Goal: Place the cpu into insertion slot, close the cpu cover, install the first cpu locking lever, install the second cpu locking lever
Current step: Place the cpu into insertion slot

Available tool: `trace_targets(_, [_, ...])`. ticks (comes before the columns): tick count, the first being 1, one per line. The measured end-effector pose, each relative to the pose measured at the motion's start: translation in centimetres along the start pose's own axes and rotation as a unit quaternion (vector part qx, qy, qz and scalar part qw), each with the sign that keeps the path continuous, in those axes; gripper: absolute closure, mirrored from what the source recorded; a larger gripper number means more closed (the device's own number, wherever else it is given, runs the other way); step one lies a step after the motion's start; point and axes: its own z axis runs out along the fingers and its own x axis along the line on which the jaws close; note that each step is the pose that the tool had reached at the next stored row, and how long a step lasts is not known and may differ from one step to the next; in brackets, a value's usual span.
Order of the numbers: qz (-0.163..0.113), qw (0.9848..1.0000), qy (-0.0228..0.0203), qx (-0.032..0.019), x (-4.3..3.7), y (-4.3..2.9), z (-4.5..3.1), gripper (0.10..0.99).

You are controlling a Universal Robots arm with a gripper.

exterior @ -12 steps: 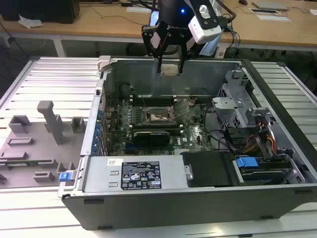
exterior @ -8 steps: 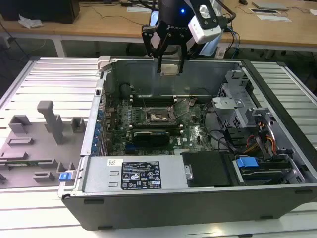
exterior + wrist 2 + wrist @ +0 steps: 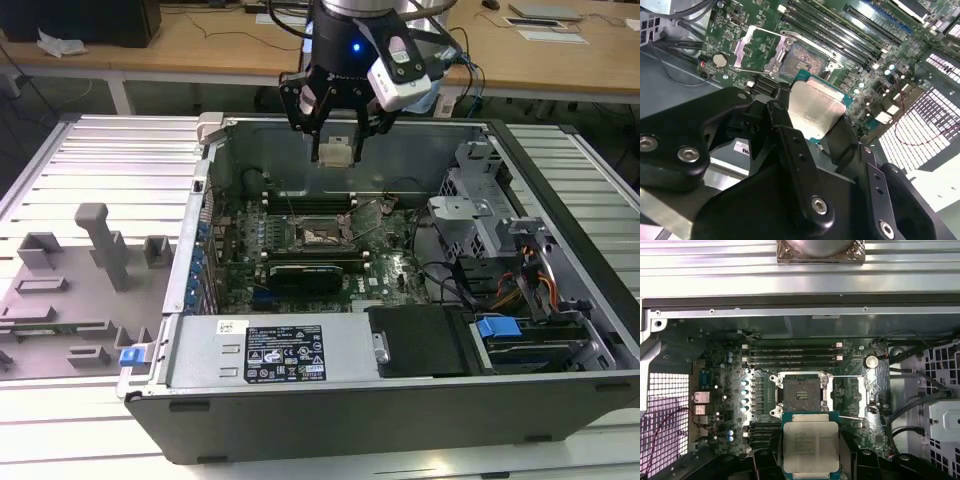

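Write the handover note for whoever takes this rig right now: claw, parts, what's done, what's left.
Claw: shut on the small flat square cpu with the silvery metal top, held in the air above the open dark grey computer case.
Parts: the square dark-framed insertion slot on the green circuit board is empty. The thin silvery metal cpu cover is flipped open beside it.
Done: cpu picked up and carried over the board.
Left: the last steps of the task. The cpu is not seated and the cover is not closed.

An open computer case [image 3: 350,430] sits beside a grey moulded tray [image 3: 140,300].
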Motion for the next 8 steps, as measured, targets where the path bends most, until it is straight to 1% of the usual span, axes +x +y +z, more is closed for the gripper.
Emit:
trace_targets(1, [0.0, 1.0, 0.0, 0.0, 0.0, 0.0, 0.33, 0.545])
trace_targets(3, [0.0, 1.0, 0.0, 0.0001, 0.0, 0.06, 0.71, 0.545])
trace_targets(4, [0.0, 1.0, 0.0, 0.0, 0.0, 0.14, 1.14, 0.545])
trace_targets(7, [0.0, 1.0, 0.0, 0.0001, -0.01, 0.18, 1.8, 0.545])
trace_targets(8, [0.0, 1.0, -0.0002, 0.0, -0.01, 0.18, 2.46, 0.545])
